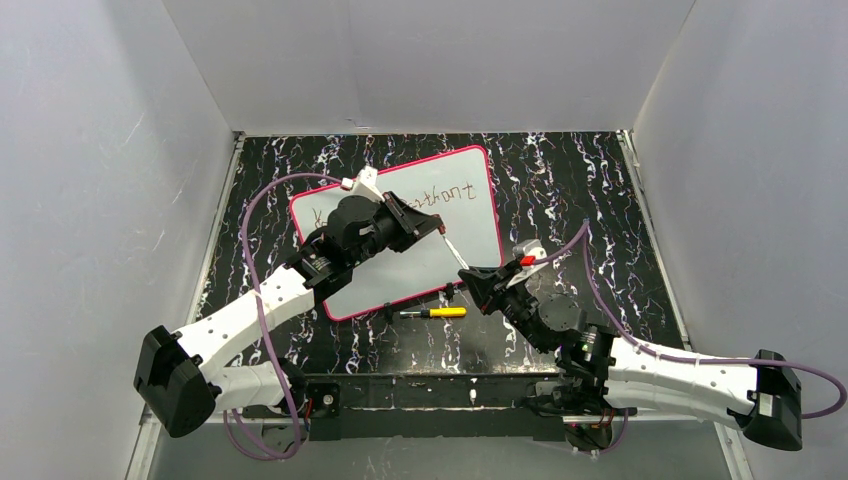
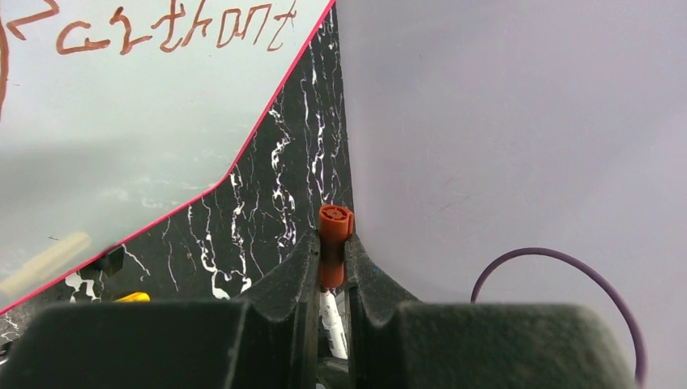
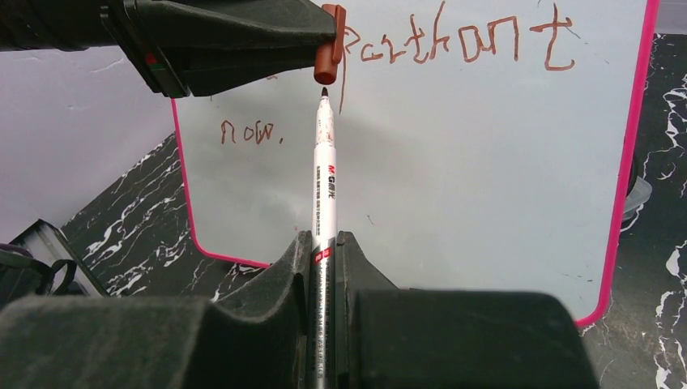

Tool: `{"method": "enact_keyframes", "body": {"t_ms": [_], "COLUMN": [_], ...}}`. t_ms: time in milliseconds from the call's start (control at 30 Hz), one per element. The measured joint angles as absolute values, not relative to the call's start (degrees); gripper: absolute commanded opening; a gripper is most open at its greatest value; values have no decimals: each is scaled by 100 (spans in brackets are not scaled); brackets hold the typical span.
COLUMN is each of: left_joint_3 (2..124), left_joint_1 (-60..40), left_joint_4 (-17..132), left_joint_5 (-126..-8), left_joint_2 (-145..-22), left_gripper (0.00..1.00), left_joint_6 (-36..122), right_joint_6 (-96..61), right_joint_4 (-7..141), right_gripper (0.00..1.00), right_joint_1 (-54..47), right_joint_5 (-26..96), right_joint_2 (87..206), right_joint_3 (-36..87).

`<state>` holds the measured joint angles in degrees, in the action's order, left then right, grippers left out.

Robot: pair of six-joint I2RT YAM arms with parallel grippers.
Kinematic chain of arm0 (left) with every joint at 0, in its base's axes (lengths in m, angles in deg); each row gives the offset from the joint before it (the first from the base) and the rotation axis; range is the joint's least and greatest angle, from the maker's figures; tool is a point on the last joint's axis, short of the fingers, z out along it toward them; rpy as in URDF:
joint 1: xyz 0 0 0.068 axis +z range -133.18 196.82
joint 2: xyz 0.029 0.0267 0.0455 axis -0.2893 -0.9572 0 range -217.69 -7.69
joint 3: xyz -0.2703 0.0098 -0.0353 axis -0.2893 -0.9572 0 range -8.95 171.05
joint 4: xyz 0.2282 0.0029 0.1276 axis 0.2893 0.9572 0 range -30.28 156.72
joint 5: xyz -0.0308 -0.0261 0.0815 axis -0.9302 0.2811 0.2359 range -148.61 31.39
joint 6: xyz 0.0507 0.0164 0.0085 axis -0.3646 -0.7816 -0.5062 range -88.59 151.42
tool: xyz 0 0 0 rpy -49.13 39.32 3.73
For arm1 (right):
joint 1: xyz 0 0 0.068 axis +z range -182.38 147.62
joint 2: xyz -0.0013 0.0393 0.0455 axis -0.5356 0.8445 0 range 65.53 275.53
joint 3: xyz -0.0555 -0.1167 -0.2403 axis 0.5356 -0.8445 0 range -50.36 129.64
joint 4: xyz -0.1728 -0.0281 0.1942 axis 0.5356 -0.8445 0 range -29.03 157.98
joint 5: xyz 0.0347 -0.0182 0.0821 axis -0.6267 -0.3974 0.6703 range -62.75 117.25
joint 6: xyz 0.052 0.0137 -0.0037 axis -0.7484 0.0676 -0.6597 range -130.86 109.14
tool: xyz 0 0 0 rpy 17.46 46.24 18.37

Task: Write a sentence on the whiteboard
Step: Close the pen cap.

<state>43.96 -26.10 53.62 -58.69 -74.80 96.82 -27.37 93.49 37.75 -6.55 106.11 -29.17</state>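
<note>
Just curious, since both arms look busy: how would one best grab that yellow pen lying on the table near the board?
Grip the yellow pen around the middle of its barrel, coming straight down from above. It lies flat on the table, beside the near edge of the whiteboard, so jaws closing across its thin width should fit, one on each long side.

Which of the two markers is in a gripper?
The white marker, clamped in the right gripper; the yellow marker lies on the table beside the whiteboard.
</note>
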Motion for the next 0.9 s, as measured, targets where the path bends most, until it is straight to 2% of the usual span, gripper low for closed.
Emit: {"method": "enact_keyframes", "body": {"t_ms": [900], "left_joint_3": [4284], "left_joint_1": [-2610], "left_joint_4": [5250], "left_joint_5": [-5882], "left_joint_2": [-7475], "left_gripper": [0], "left_joint_6": [9663], "right_joint_6": [-2717], "right_joint_4": [9369], "right_gripper": [1], "right_joint_1": [3775], "right_joint_5": [-602], "right_joint_2": [10650], "right_joint_3": [-2860]}}
